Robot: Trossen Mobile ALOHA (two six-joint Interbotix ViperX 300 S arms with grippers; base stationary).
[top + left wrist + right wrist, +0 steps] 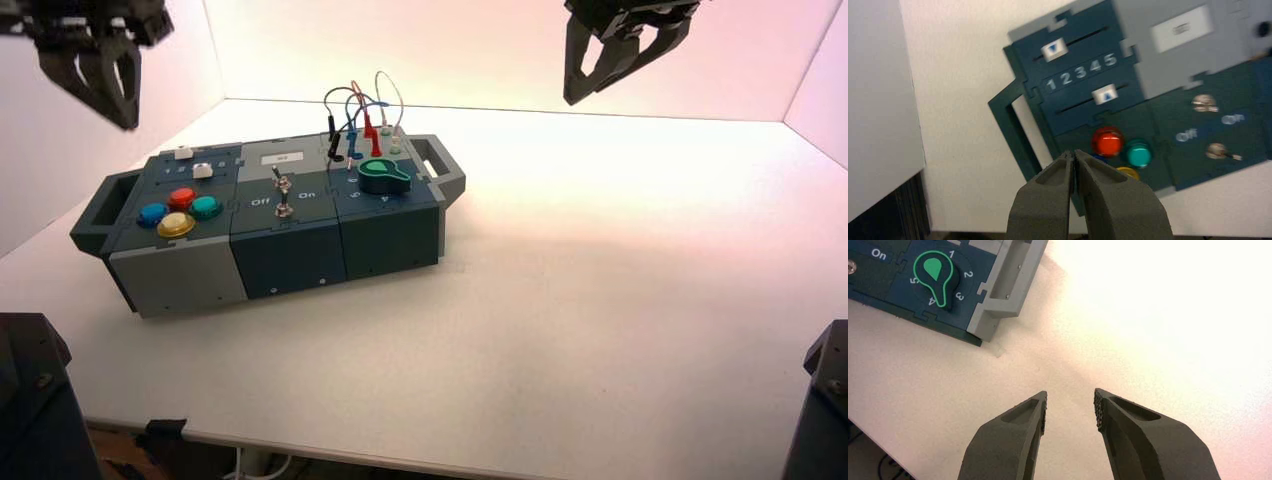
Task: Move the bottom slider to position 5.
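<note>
White table (pixel 560 340) spreading wide, enclosed by pale walls (pixel 480 50) at the back and both sides. Warm, pinkish light washing over the far surface and back wall. Below the table's near edge, dark floor and cables (pixel 250 465) showing.

The bottom slider (pixel 1105 94), a white knob with blue arrow, sits below digit 4.

Box (pixel 290 262) stands on white desk (pixel 560 330), left of centre, turned slightly. Left section: red (pixel 181 197), blue (pixel 152 213), teal (pixel 205 207) and yellow (pixel 176 225) push buttons. Centre: two toggle switches (pixel 284 195) between "Off" and "On". Right: green knob (pixel 937 277), pointer between 3 and 4. Far right corner: plugged wires (pixel 360 115).
</note>
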